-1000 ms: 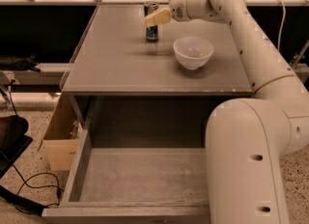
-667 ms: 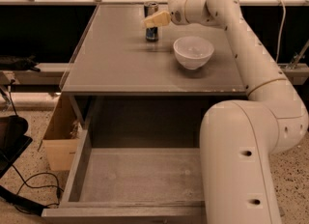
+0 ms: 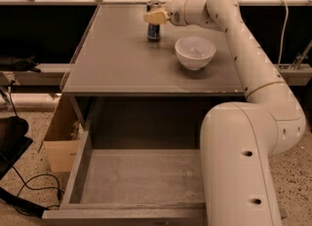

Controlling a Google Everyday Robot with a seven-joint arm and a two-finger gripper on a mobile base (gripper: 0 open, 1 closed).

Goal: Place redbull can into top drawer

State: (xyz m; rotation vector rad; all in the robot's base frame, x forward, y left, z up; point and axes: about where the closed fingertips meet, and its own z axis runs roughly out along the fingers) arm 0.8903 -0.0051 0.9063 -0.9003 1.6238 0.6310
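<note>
The redbull can (image 3: 153, 31), silver and dark blue, stands upright on the grey tabletop (image 3: 122, 59) near its far edge. My gripper (image 3: 156, 16) reaches in from the right at the height of the can's upper half and overlaps it in the camera view. The can's base rests on the table. The top drawer (image 3: 141, 176) is pulled out below the table's front edge. Its flat grey bottom is bare, and my arm covers its right part.
A white bowl (image 3: 195, 52) sits on the table just right of and nearer than the can. My arm's large white segments (image 3: 243, 161) fill the right foreground. A cardboard box (image 3: 61, 132) and cables (image 3: 29, 191) lie on the floor at the left.
The gripper stays at the can, shifted very slightly left. The arm's near segments have shifted a little. The can and bowl have not moved.
</note>
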